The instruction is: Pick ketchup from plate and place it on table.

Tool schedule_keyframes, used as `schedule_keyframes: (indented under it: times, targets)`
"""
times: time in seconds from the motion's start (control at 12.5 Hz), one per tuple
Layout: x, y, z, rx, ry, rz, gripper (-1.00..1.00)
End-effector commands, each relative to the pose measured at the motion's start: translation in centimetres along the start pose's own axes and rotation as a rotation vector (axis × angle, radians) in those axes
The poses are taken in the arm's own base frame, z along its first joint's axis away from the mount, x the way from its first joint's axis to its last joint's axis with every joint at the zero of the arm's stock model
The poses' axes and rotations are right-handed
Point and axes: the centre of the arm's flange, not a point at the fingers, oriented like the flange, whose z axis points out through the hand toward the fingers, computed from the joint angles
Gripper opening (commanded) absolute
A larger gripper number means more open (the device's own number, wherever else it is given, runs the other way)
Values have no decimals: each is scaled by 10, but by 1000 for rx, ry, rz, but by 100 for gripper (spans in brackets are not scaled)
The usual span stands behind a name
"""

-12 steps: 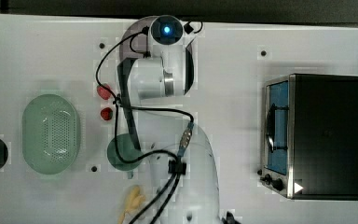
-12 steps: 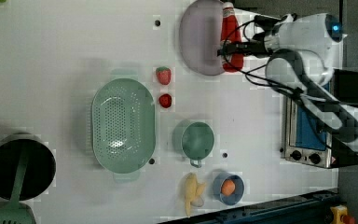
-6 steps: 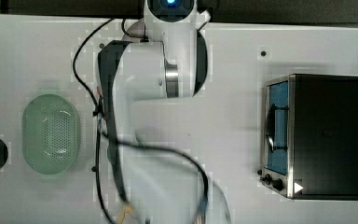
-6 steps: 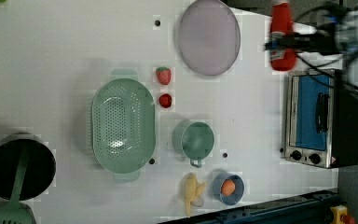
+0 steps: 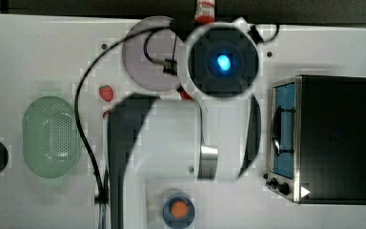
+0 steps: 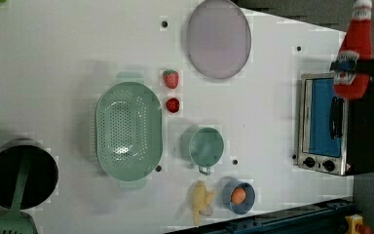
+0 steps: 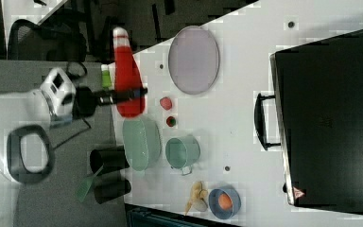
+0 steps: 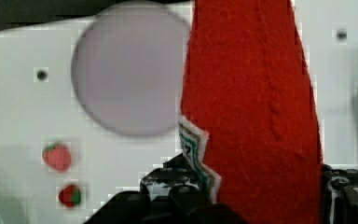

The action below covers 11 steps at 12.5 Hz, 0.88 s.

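The ketchup (image 6: 353,44), a red bottle with a white cap, hangs high above the table (image 6: 53,58), with my gripper (image 6: 358,66) shut across its labelled lower body. In the right view the ketchup (image 7: 126,66) points cap-up in the picture and the dark fingers (image 7: 137,93) cross it. Up close in the wrist view, the ketchup (image 8: 256,116) appears beside the plate (image 8: 126,79). The pale lilac plate (image 6: 218,39) lies bare near the table's far edge. In the top view the arm hides most of the bottle, apart from the cap (image 5: 205,8).
A green basket (image 6: 129,131), two strawberries (image 6: 171,78), a green cup (image 6: 205,145), a banana (image 6: 200,200) and a blue bowl (image 6: 238,196) sit mid-table. A toaster oven (image 6: 338,126) stands at the left view's right, and a black pot (image 6: 19,170) at the left view's lower left.
The ketchup has left the plate in my gripper, risen, and moved toward the left view's right. The plate now lies bare.
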Motion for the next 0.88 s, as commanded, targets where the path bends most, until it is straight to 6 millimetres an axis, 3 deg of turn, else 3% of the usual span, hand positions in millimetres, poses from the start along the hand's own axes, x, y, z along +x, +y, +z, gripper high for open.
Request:
schedule_keyframes:
  times: [0.08, 0.24, 0.48, 0.88]
  targets:
    - [-47, 21, 67, -33, -169, 68, 18]
    - [-77, 38, 89, -41, -198, 94, 18]
    - [-111, 50, 144, -42, -190, 111, 18]
    - [-129, 52, 234, -34, -202, 110, 18]
